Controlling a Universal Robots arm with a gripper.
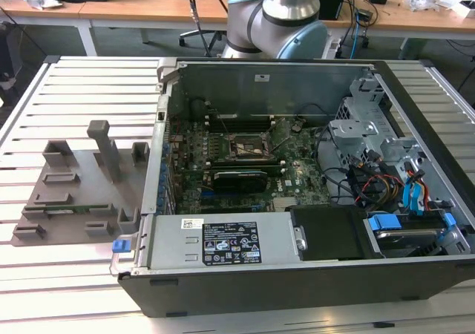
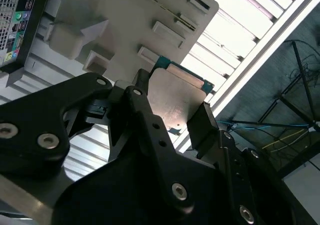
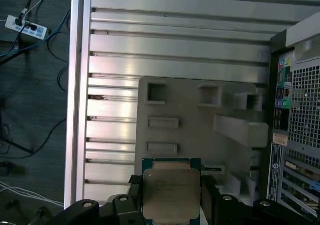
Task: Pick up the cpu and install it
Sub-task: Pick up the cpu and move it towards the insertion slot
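The cpu is a flat square chip with a pale silver top and a thin green edge. It sits between the two black fingers of my gripper, which is shut on its opposite sides. In the second wrist view the cpu hangs in the gripper above the grey moulded holder tray. In the first wrist view the tray lies below it on the slatted table. The open motherboard socket lies inside the open computer case.
The arm's base rises behind the case. The grey holder tray with upright posts lies on the slatted metal table at the exterior view's left. Drive cages and cables fill the case's right side. The table edge drops to a floor with cables.
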